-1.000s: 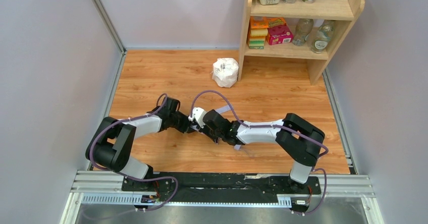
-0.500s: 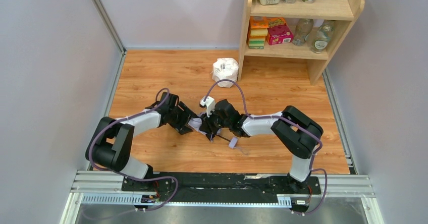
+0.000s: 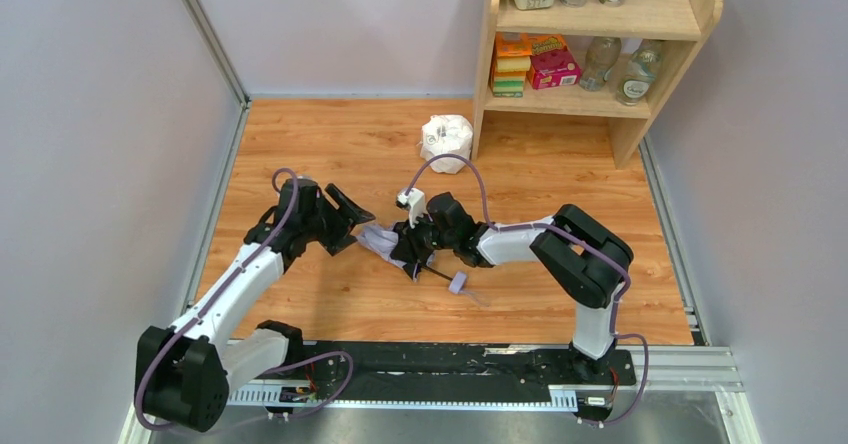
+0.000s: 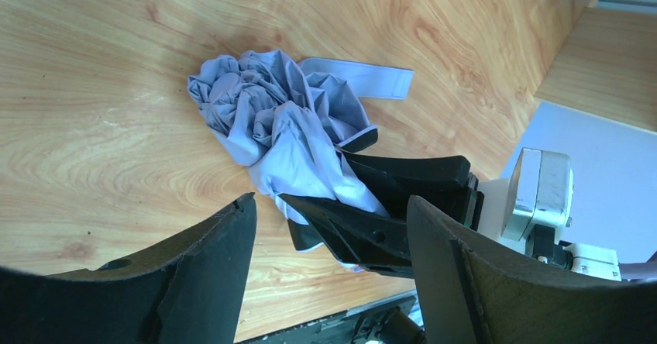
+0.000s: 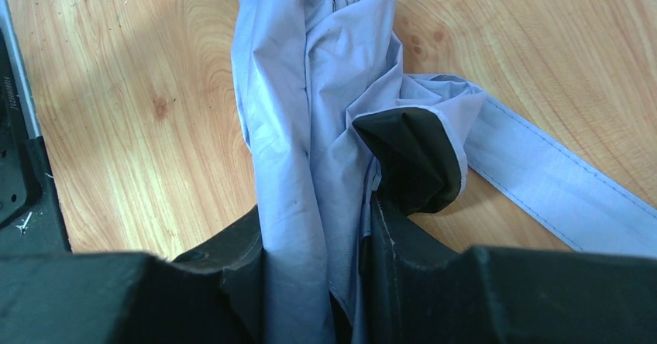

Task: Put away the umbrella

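Note:
The umbrella [image 3: 378, 238] lies folded on the wooden floor, its pale lavender canopy crumpled. Its thin black shaft [image 3: 440, 275] runs down-right to the small lavender handle [image 3: 459, 284]. My right gripper [image 3: 410, 251] is shut on the canopy. In the right wrist view the cloth [image 5: 310, 127] is pinched between the fingers of my right gripper [image 5: 318, 235], black underside showing, and the closure strap [image 5: 542, 173] trails right. My left gripper [image 3: 345, 210] stands open just left of the canopy. In the left wrist view the bundle [image 4: 271, 119] lies beyond my left gripper [image 4: 329, 204], which holds nothing.
A white plastic-wrapped lump [image 3: 446, 142] sits at the foot of the wooden shelf [image 3: 655, 14], which holds tubs, boxes and bottles. Grey walls close in the left, back and right. A metal rail [image 3: 440, 369] runs along the near edge.
My left gripper has opened, let go of the canopy and drawn back to the left. My right gripper has stayed nearly in place with the umbrella.

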### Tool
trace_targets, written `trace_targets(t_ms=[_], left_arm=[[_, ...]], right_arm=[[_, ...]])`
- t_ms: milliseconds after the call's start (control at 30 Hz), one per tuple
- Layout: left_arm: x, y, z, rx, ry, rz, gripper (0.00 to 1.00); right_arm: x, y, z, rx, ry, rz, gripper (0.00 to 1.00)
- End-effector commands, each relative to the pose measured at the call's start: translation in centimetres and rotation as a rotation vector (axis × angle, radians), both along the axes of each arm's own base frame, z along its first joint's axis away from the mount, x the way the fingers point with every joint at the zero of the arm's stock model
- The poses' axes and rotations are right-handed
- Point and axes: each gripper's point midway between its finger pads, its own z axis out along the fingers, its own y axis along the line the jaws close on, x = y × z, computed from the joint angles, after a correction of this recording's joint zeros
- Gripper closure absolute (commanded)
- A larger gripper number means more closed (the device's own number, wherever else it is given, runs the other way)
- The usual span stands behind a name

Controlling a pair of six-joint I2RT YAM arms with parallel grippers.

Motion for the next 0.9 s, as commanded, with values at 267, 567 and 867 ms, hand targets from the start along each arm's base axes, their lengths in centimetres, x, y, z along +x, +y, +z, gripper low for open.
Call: trace_targets(t_ms=[267, 567, 867], left_arm=[[0.4, -0.7, -1.3, 0.011, 0.062, 0.017, 0.22], [0.6, -3.4, -4.4, 0.012, 0.048, -0.041, 0.21], [-1.5, 0.5, -9.9, 0.26, 0.172, 0.02, 0.21]], right_arm=[[-8.3, -9.4, -11.5, -0.435, 0.384, -0.004, 1.0], [-8.3, -9.6, -11.5, -0.451, 0.39, 0.005, 1.0], [-8.6, -9.4, -11.2, -0.441, 0.396, 0.023, 1.0]])
